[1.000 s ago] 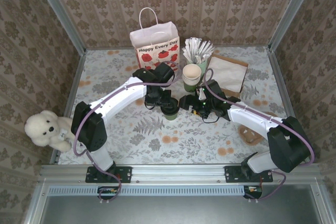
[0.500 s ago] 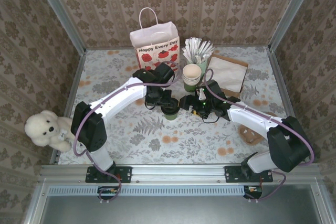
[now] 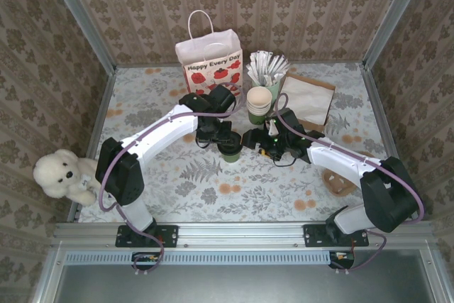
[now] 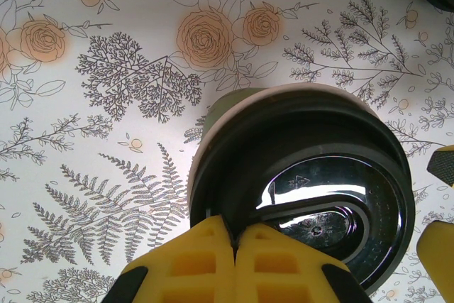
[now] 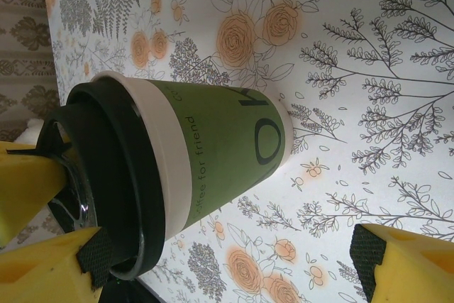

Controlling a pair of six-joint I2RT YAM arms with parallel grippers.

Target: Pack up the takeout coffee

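So, top view: the takeout coffee stands upright near the ctr of the floral tabletop, w/ both arms reaching in on it. The left tool sits over the cup from the far-left side, and the right tool is just beside it on the right. Behind them are a stack of lidless cups, a cup of wrapped stirrers, a gift bag w/ red print & a brown paper bag lying flat. A white teddy bear sits at the left edge.

Left wrist: the left tool is closed – yellow fingers pressed together, tips resting on the near rim of the black lid. A bit of green cup wall shows past the lid. The right tool's fingers poke in at the right edge.

Right wrist: the takeout coffee shows its green printed wall & lid, base on the tabletop. The right tool is spread wide, gripping nothing – the cup sits ahead btw its fingers, one pad just beside the lid's edge; can't tell if it touches. The left tool bears on the lid top.
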